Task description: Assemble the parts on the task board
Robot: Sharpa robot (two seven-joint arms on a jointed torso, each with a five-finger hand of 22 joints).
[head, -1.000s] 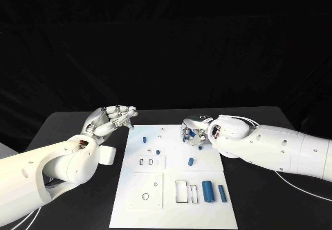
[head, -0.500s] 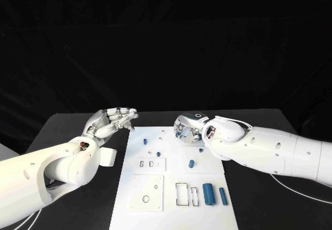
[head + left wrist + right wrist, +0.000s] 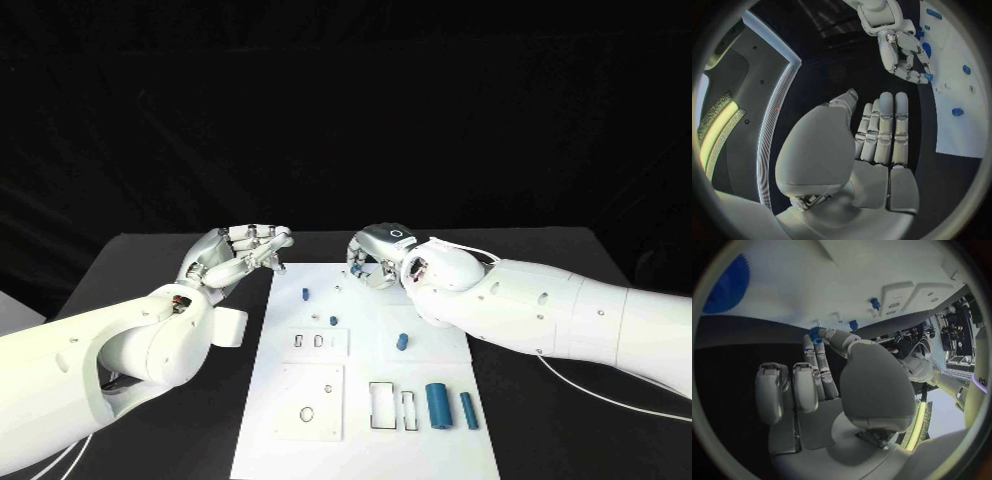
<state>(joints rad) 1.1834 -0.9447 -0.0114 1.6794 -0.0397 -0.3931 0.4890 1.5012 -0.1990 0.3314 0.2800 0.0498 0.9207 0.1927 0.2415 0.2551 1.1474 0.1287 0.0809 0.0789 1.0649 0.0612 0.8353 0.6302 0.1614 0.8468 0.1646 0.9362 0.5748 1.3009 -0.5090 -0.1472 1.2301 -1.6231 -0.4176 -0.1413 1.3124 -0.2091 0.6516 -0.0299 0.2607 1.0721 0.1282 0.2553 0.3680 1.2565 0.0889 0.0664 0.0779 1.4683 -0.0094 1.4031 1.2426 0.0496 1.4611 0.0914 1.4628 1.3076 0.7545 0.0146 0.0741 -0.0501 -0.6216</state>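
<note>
The right hand is pinching a small blue part between its fingertips over the far edge of the white task board. The left hand is hovering off the board's far left corner over the black worktop, fingers partly curled and together, holding nothing. Since the earlier frame the right hand has been moving left along the board's far edge.

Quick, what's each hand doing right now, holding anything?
Left hand: part open, fingers partly curled, holding nothing.
Right hand: pinches a small blue part at its fingertips.
</note>
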